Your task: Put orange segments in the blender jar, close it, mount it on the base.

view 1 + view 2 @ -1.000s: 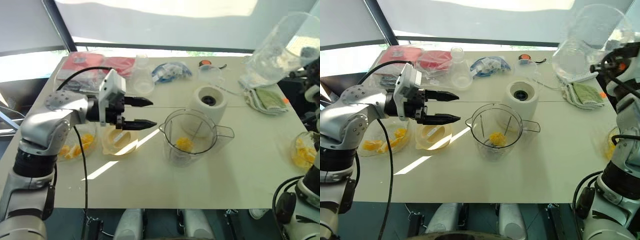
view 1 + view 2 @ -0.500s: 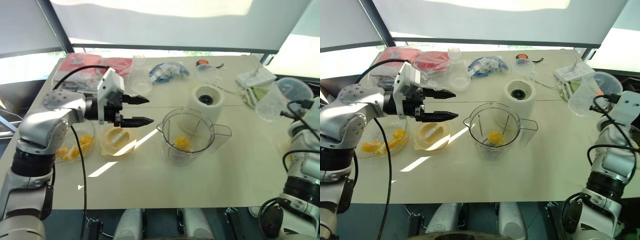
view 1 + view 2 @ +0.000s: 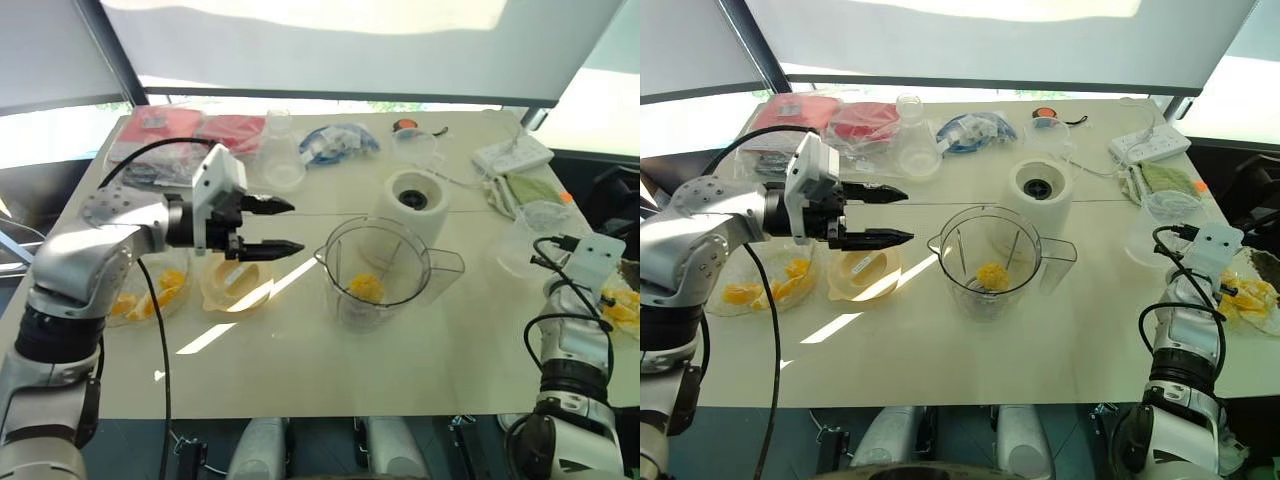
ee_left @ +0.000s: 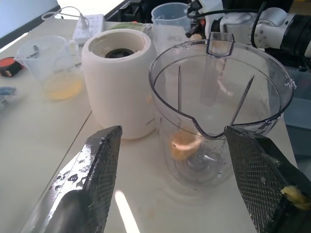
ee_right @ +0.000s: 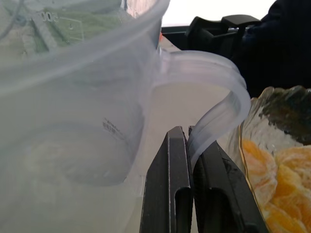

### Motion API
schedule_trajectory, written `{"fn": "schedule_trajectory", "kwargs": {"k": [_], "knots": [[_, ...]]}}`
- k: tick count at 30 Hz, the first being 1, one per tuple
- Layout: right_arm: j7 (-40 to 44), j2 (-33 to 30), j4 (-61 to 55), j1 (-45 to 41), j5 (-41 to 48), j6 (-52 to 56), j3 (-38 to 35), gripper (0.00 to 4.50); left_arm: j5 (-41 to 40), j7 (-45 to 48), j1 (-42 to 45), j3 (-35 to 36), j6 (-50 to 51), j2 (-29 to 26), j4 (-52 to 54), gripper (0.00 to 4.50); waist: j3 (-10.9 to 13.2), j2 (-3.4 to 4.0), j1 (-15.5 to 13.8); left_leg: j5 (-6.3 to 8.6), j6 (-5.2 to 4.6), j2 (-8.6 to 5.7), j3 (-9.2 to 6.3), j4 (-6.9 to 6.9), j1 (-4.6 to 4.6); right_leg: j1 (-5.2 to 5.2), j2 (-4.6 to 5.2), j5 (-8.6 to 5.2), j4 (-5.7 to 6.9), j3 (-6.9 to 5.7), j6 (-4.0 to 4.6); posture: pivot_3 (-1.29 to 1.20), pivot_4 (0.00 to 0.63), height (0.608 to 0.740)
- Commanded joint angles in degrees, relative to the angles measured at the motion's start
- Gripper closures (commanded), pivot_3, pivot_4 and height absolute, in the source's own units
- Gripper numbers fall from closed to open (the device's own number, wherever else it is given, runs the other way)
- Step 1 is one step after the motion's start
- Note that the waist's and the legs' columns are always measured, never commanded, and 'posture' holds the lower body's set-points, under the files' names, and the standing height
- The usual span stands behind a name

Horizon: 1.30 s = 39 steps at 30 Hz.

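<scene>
The blender jar (image 3: pixel 378 272) stands open at the table's middle, with a few orange segments (image 3: pixel 365 288) at its bottom. Just behind it is the cream base (image 3: pixel 413 203), its dark socket facing up. My left gripper (image 3: pixel 297 224) hangs open left of the jar, above a pale yellow lid-like piece (image 3: pixel 237 280), pointing at the jar; a bit of pulp (image 4: pixel 291 194) sticks to one finger. My right gripper (image 5: pixel 187 160) is shut on the handle of a clear measuring cup (image 3: pixel 535 235) at the table's right edge. More orange segments (image 5: pixel 277 184) lie in a glass bowl beside that cup.
A second glass bowl (image 3: pixel 150 293) of orange pieces sits at the left edge. Along the back are red packets (image 3: pixel 200 135), a clear flask (image 3: pixel 281 160), a blue bag (image 3: pixel 340 143), a small cup (image 3: pixel 418 148), a power strip (image 3: pixel 512 155) and a green cloth (image 3: pixel 530 190).
My right arm has brought the clear measuring cup down from high at the far right to table level beside the right bowl. The left gripper has stayed in place, open.
</scene>
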<state>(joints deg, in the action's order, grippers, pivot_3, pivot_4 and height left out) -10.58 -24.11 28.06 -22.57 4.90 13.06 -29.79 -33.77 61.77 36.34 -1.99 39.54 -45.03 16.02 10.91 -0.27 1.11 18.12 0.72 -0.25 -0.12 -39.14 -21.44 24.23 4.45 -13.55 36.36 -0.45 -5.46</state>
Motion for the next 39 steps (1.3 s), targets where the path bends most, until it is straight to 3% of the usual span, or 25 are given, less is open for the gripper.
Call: {"fn": "schedule_trajectory", "kwargs": {"k": [1, 4, 10, 27, 39], "knots": [[-1.28, -0.68, 0.17, 0.51, 0.57, -2.61, -0.79, 4.20, -0.34, -0.13, 0.13, 1.52, -0.69, -0.37, 1.35, 1.02, 0.00, 0.00, 0.00, 0.00, 0.00, 0.00, 0.00, 0.00, 0.00, 0.00, 0.00, 0.00, 0.00, 0.00, 0.00, 0.00, 0.150, 0.740], [-1.42, -0.69, 0.74, 1.06, 0.63, -3.03, -0.23, 3.04, -0.11, -0.19, 0.55, 1.13, -0.90, -0.03, 1.03, 1.02, 0.00, 0.00, 0.01, 0.00, 0.00, 0.00, 0.01, 0.00, 0.00, 0.00, 0.00, 0.00, 0.00, 0.01, 0.00, 0.00, 0.150, 0.740], [-2.42, -0.21, -0.85, 2.22, 0.34, -1.87, 1.00, 0.02, 0.26, 0.07, 1.12, 0.59, -1.28, 0.47, 0.44, 1.02, 0.00, 0.00, -0.14, 0.00, 0.00, 0.00, 0.02, 0.00, 0.00, 0.00, 0.00, 0.02, 0.00, 0.03, -0.03, 0.00, 0.150, 0.740], [-1.26, -0.02, -19.07, 12.94, -3.45, 2.89, 5.92, 0.02, 1.17, -0.24, 1.64, -0.93, -1.33, 2.16, 0.46, 1.02, -0.01, 0.00, -0.08, 0.00, 0.00, -0.01, 0.02, -0.01, 0.02, -0.01, 0.00, 0.02, -0.01, 0.05, -0.04, 0.00, 0.150, 0.740], [2.49, 0.99, -43.22, 21.26, -2.71, 10.74, 4.79, 0.02, 1.94, 0.01, 2.17, -0.02, -2.08, 1.57, -2.29, 1.02, -0.01, 0.00, -0.29, 0.00, -0.01, -0.01, -0.01, -0.01, 0.01, 0.00, -0.03, 0.02, 0.00, 0.05, -0.04, 0.00, 0.150, 0.740]]}}
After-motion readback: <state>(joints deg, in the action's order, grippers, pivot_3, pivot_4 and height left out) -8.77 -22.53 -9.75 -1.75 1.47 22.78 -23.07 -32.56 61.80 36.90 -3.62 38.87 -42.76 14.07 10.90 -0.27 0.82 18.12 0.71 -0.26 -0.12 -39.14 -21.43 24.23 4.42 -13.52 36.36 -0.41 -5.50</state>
